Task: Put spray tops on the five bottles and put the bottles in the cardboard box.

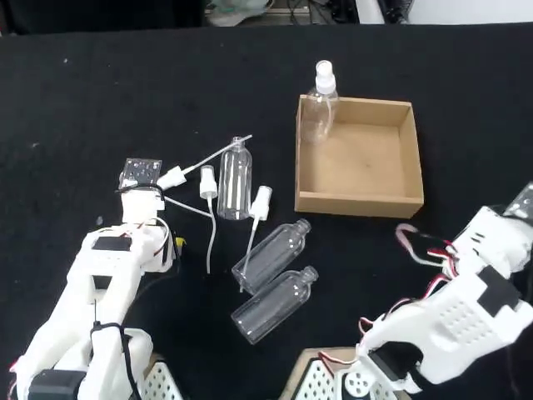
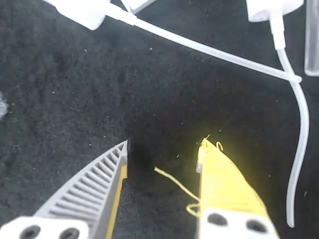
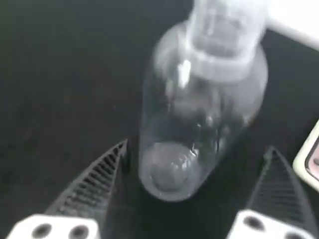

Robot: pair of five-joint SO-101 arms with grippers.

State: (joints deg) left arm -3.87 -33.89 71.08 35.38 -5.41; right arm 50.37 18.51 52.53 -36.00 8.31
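My left gripper (image 2: 164,144) (image 1: 172,244) is open low over the black cloth, nothing between its fingers. Just beyond it lie loose spray tops (image 2: 82,11) (image 2: 273,9), their thin tubes (image 2: 219,52) crossing. My right gripper (image 3: 197,149) is open around the base end of a clear uncapped bottle (image 3: 199,99) standing upright on the cloth. From above I see three loose spray tops (image 1: 172,177) (image 1: 208,182) (image 1: 261,200), a clear bottle (image 1: 235,179) among them, and two uncapped bottles (image 1: 271,254) (image 1: 275,304) lying side by side. A capped bottle (image 1: 320,104) stands at the far left corner of the cardboard box (image 1: 358,204).
Black cloth covers the table (image 1: 83,100). The left arm (image 1: 100,292) comes in from the lower left, the right arm (image 1: 466,317) from the lower right. A pale object (image 3: 308,162) lies beside the right gripper's bottle.
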